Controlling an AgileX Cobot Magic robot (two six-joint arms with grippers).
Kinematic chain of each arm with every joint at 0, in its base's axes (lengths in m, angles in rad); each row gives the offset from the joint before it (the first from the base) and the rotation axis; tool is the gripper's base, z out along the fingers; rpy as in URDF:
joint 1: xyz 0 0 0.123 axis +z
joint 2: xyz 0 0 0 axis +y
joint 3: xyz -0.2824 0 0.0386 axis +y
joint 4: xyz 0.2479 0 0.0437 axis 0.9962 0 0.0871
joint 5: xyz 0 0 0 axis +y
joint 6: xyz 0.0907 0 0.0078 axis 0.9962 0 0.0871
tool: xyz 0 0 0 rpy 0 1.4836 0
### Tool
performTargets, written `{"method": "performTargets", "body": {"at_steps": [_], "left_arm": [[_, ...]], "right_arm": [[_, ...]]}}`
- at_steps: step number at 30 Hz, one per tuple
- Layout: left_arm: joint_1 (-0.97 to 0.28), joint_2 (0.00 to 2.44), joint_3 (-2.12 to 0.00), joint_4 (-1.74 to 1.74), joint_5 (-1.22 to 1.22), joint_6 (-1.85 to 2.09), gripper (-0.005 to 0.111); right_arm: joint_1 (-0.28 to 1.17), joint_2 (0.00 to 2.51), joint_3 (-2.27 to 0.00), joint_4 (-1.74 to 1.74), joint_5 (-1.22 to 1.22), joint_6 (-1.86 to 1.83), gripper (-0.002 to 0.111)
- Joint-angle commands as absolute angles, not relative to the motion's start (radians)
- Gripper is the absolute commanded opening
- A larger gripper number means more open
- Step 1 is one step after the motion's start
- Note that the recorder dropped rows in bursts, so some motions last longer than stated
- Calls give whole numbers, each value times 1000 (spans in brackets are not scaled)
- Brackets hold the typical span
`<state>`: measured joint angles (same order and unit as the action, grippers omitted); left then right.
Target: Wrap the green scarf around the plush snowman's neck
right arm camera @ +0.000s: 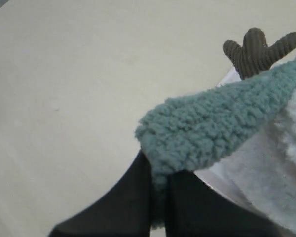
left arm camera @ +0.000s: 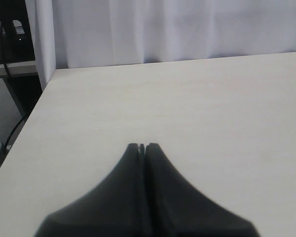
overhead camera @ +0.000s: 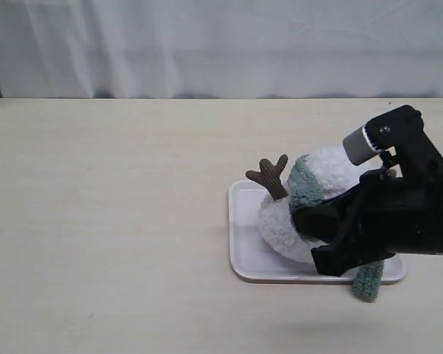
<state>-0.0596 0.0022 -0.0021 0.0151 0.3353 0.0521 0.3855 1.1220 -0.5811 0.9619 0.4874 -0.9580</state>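
Observation:
The plush snowman point(overhead camera: 321, 188) lies on a white tray point(overhead camera: 240, 243), one brown twig arm point(overhead camera: 269, 175) sticking up. The green scarf point(overhead camera: 304, 186) crosses the neck crease, and one end point(overhead camera: 369, 282) hangs over the tray's front edge. My right gripper point(overhead camera: 317, 228) sits over the snowman's body, shut on a fold of the green scarf point(right arm camera: 212, 126), which bulges out above the jaws with the twig arm point(right arm camera: 259, 49) behind. The snowman's face is hidden by the arm. My left gripper point(left arm camera: 142, 147) is shut on nothing over bare table, and is out of the exterior view.
The light wooden table point(overhead camera: 103, 221) stretches wide to the left of the tray. A white curtain point(overhead camera: 221, 44) runs along the back edge. The left wrist view shows the table's corner point(left arm camera: 52, 74) with dark floor beyond.

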Motion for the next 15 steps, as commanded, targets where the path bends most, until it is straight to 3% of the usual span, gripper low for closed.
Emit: {"method": "performTargets", "body": {"at_steps": [1, 15], "left_arm": [[-67, 0, 0, 15, 325, 49, 0], [-67, 0, 0, 15, 325, 49, 0]], "right_arm": [[387, 1122, -587, 948, 507, -956, 4], [387, 1241, -565, 833, 557, -878, 4]]}}
